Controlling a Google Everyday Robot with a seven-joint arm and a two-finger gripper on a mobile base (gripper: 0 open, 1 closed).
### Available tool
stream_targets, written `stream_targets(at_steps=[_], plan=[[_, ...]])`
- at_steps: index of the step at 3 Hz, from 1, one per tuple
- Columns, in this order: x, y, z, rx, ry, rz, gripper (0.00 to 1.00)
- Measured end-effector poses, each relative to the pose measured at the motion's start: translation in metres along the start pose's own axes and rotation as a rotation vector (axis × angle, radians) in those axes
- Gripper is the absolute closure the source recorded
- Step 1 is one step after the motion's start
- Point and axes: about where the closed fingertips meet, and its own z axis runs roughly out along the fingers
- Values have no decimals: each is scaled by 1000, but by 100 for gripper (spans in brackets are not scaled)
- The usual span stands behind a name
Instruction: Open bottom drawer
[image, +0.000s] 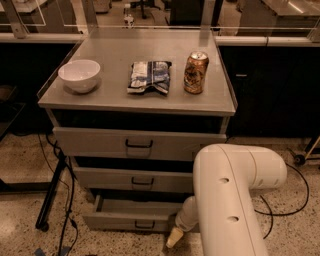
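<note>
The bottom drawer (120, 220) is the lowest grey front of the cabinet, with a small black bar handle (144, 226). It stands pulled out a little further than the two drawers above it, with a dark gap showing behind its front. My gripper (174, 237) is low down at the drawer front's right end, just right of the handle and near the floor. My white arm (230, 200) covers the right part of the drawer.
On the cabinet top (115, 100) stand a white bowl (79, 75), a snack bag (148, 76) and a brown can (195, 73). The middle drawer (130, 179) and top drawer (135, 144) are above. A black stand leg (50, 197) and cables lie at left on the floor.
</note>
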Motion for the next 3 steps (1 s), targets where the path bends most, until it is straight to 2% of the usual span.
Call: stream_targets(at_steps=[3], plan=[[24,13,14,-94,37,29,0]])
